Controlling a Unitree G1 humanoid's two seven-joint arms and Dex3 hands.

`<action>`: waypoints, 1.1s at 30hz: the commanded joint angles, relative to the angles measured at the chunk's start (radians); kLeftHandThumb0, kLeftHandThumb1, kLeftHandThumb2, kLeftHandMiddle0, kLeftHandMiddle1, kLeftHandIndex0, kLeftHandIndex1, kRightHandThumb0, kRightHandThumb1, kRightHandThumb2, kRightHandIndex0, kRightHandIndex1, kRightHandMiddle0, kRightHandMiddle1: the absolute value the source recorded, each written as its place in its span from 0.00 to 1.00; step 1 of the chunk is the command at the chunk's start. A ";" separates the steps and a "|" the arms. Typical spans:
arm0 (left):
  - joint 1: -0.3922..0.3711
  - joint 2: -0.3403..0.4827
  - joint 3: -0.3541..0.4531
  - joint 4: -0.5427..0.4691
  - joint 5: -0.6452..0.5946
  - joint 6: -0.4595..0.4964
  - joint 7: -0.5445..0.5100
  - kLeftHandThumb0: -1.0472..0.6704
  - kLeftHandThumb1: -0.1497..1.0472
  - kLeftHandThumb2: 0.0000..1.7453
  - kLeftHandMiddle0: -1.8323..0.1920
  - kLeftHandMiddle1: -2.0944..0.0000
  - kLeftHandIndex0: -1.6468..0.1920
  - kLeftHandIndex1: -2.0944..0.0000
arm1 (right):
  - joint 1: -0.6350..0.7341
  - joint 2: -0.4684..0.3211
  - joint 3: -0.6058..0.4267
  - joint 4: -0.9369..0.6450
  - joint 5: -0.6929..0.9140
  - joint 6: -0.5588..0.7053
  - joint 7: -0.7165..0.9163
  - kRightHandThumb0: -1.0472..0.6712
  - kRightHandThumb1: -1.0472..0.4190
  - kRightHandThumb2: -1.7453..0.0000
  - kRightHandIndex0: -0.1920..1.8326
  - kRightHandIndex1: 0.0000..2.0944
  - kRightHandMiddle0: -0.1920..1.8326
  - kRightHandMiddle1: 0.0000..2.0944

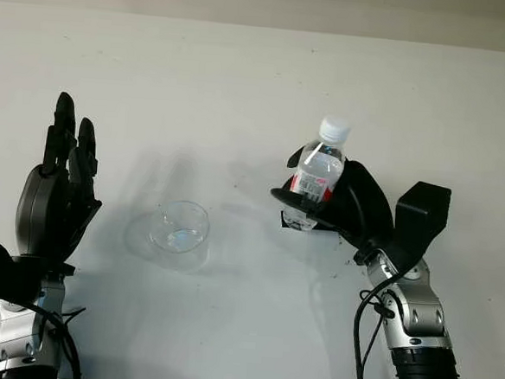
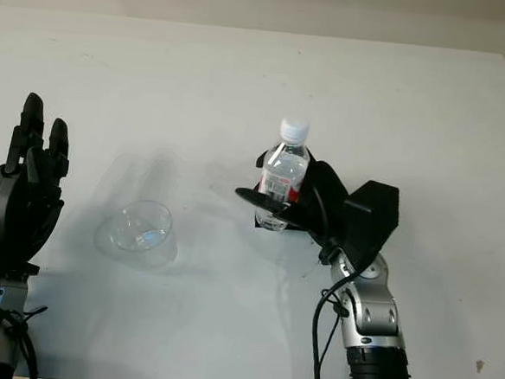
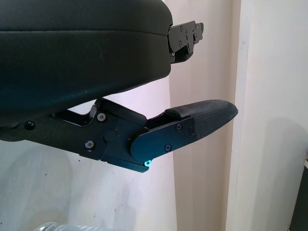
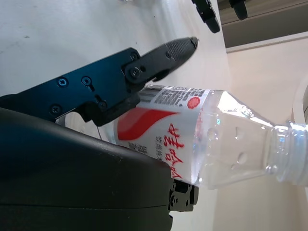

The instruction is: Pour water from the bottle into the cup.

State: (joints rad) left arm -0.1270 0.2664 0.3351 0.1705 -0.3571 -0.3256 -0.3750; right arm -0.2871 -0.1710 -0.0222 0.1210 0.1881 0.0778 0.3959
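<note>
Right robot hand [image 1: 321, 203] grips the capped, upright bottle [image 1: 317, 172] at its labelled midsection, a thin, crushable, probably light wall needing moderate pressure, right of the clear cup [image 1: 180, 228] on the worktop [image 1: 242, 85]; left robot hand [image 1: 57, 193] is open.

Right hand [image 1: 325, 208] right of frame centre, fingers curled in a grasp, forearm rising from bottom right, left hand [image 1: 57, 197] open, upright at left edge
</note>
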 commanded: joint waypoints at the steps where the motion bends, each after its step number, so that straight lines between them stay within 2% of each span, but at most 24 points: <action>1: -0.007 0.009 0.007 -0.001 0.002 -0.008 0.003 0.21 1.00 0.42 1.00 1.00 1.00 1.00 | 0.029 -0.024 0.005 0.017 -0.036 -0.083 0.009 0.28 0.08 0.97 0.00 0.75 0.00 0.86; 5: -0.011 0.013 0.005 0.005 0.003 -0.010 -0.002 0.21 1.00 0.43 1.00 1.00 1.00 1.00 | 0.043 -0.061 0.029 0.038 -0.106 -0.190 0.021 0.22 0.09 0.97 0.00 0.59 0.00 0.69; 6: -0.013 0.014 0.004 0.007 0.003 -0.012 -0.004 0.21 1.00 0.43 1.00 1.00 1.00 1.00 | 0.042 -0.074 0.034 0.040 -0.116 -0.208 0.035 0.21 0.10 0.97 0.00 0.49 0.00 0.56; 7: -0.014 0.014 0.004 0.007 0.003 -0.011 -0.004 0.21 1.00 0.43 1.00 1.00 1.00 1.00 | 0.040 -0.093 0.043 0.043 -0.127 -0.232 0.059 0.18 0.10 0.97 0.00 0.29 0.00 0.34; 8: -0.014 0.014 0.004 0.007 0.002 -0.011 -0.005 0.21 1.00 0.43 1.00 1.00 1.00 1.00 | 0.039 -0.105 0.048 0.048 -0.134 -0.249 0.075 0.16 0.10 0.97 0.00 0.17 0.00 0.20; 10: -0.015 0.012 0.004 0.006 -0.005 -0.007 -0.008 0.21 1.00 0.43 1.00 1.00 1.00 1.00 | 0.037 -0.130 0.058 0.052 -0.141 -0.271 0.110 0.12 0.10 0.97 0.00 0.04 0.00 0.05; 13: -0.015 0.011 0.004 0.007 -0.007 -0.004 -0.009 0.22 1.00 0.43 1.00 1.00 1.00 1.00 | 0.037 -0.154 0.064 0.056 -0.139 -0.291 0.147 0.08 0.10 0.97 0.00 0.00 0.00 0.01; 22: -0.014 0.008 0.003 0.015 -0.002 -0.010 -0.008 0.21 1.00 0.43 1.00 1.00 1.00 1.00 | 0.037 -0.142 0.050 0.104 -0.133 -0.366 0.132 0.04 0.10 0.97 0.00 0.00 0.00 0.00; 26: -0.012 0.006 0.001 0.010 0.002 -0.005 0.000 0.21 1.00 0.43 1.00 1.00 1.00 1.00 | 0.039 -0.124 0.039 0.117 -0.140 -0.355 0.071 0.04 0.09 0.97 0.00 0.00 0.00 0.00; 33: -0.007 0.006 -0.003 0.008 0.016 -0.011 0.008 0.22 1.00 0.44 1.00 1.00 1.00 1.00 | 0.016 -0.073 -0.009 0.170 -0.026 -0.254 0.055 0.03 0.07 0.96 0.00 0.00 0.00 0.00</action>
State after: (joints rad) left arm -0.1334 0.2684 0.3340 0.1850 -0.3483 -0.3270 -0.3683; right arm -0.2613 -0.2521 -0.0178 0.2817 0.1467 -0.1835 0.4498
